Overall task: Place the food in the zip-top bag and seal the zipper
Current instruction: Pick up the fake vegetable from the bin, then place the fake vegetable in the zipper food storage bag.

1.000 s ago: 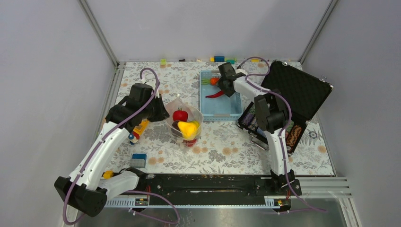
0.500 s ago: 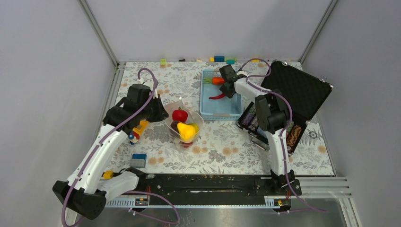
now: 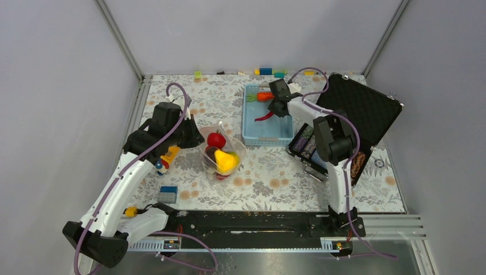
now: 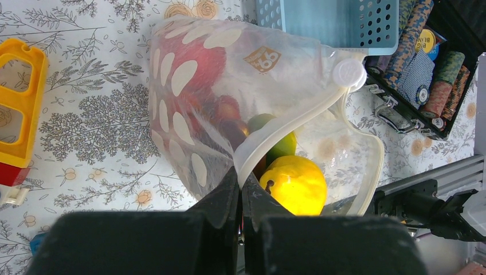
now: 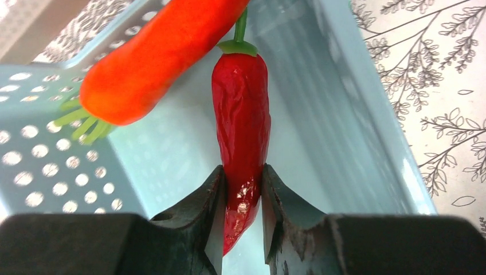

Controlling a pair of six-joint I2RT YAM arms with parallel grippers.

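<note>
The clear zip-top bag (image 3: pixel 224 150) with white dots (image 4: pixel 189 109) stands open mid-table, holding a red fruit (image 3: pixel 216 140), a yellow fruit (image 4: pixel 293 184) and a green piece (image 4: pixel 269 137). My left gripper (image 4: pixel 240 177) is shut on the bag's whitish zipper rim (image 4: pixel 286 123) and holds the mouth open. My right gripper (image 5: pixel 242 180) is shut on a red chili pepper (image 5: pixel 240 126) inside the blue basket (image 3: pixel 256 129). An orange carrot (image 5: pixel 155 57) lies touching the pepper's stem end. In the top view the right gripper (image 3: pixel 277 105) is over the basket's far right.
An open black case (image 3: pixel 349 123) with chip stacks sits right of the basket. A yellow and red toy (image 3: pixel 166 157) and a blue block (image 3: pixel 168 193) lie left of the bag. Small coloured blocks (image 3: pixel 265 71) line the far edge.
The right gripper has shifted slightly right and toward the near end of the basket with the chili. The left arm has barely moved.
</note>
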